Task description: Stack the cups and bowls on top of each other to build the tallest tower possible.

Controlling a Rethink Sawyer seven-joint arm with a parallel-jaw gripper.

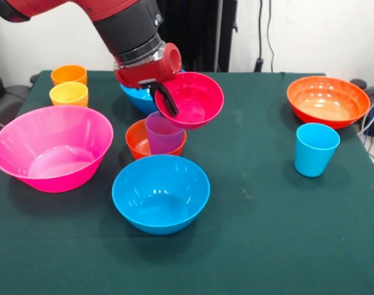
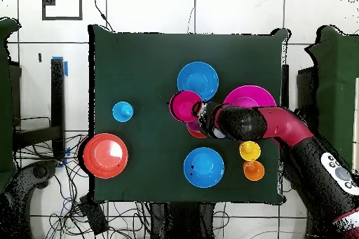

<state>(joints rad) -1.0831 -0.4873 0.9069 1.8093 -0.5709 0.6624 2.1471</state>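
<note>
One bowl, the small magenta-red bowl (image 1: 191,99), hangs tilted from the gripper (image 1: 168,101), pinched by its rim (fingers closed on it), and the purple cup (image 1: 163,132) stands directly beneath it, upright inside the small orange bowl (image 1: 138,140).

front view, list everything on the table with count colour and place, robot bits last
pink bowl: one, large, table's left side
blue bowls: two; one at the near middle, one behind the gripper, mostly hidden
orange-red bowl: one, wide, far right
small orange bowl: one, middle, holds the purple cup
purple cup: one, translucent, upright in the small orange bowl
magenta bowl: one, held tilted above the purple cup
blue cup: one, right, in front of the orange-red bowl
orange cup: one, far left
yellow cup: one, just in front of the orange cup
gripper: one, jaws shut on the magenta bowl's rim
arm: one, red and black, from top left
</note>
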